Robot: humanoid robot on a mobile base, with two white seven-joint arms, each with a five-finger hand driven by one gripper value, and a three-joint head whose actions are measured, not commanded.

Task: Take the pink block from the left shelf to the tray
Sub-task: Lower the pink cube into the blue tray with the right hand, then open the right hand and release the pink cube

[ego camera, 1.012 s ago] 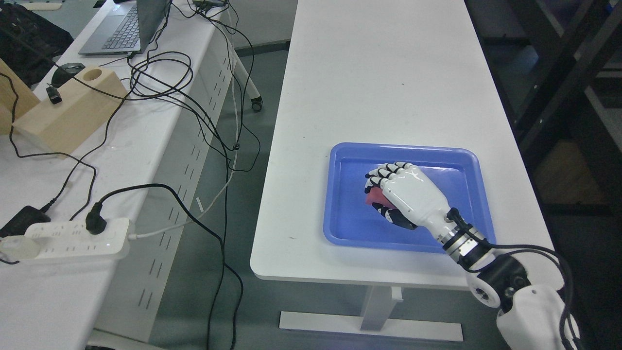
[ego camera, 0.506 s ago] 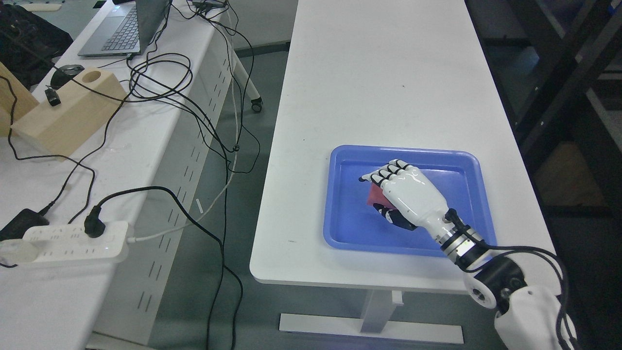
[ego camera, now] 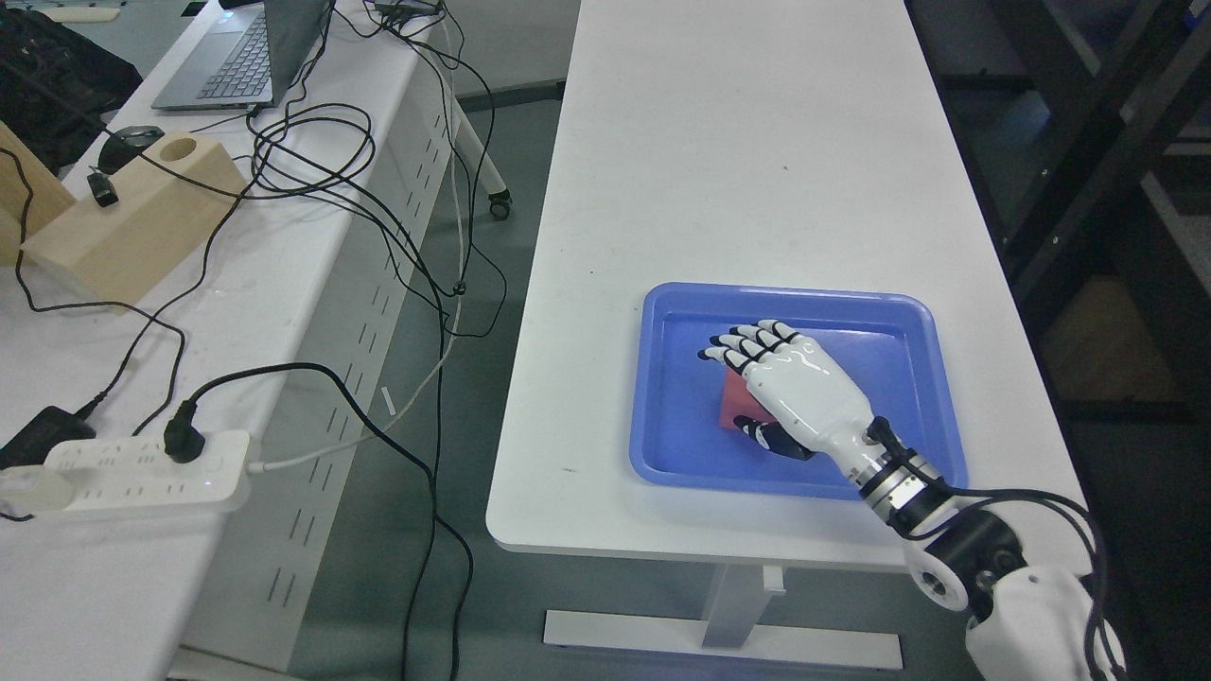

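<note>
A blue tray [ego camera: 681, 445] lies near the front edge of the white table [ego camera: 738, 142]. The pink block [ego camera: 735, 409] rests on the tray floor, mostly hidden under my right hand [ego camera: 757, 378]. My right arm comes in from the lower right and the hand hovers over the block. Its fingers [ego camera: 733, 345] are stretched out flat and the thumb lies beside the block's near edge, so the hand is open around the block, not clasping it. The left arm is out of sight.
A second white table on the left carries a laptop [ego camera: 236, 57], a wooden block with a hole [ego camera: 132, 213], tangled black cables [ego camera: 312, 161] and a power strip [ego camera: 132, 468]. A dark shelf frame [ego camera: 1088, 142] stands to the right.
The right hand's fingers have uncurled from the pink block and straightened. The block has gone from held to lying on the tray floor.
</note>
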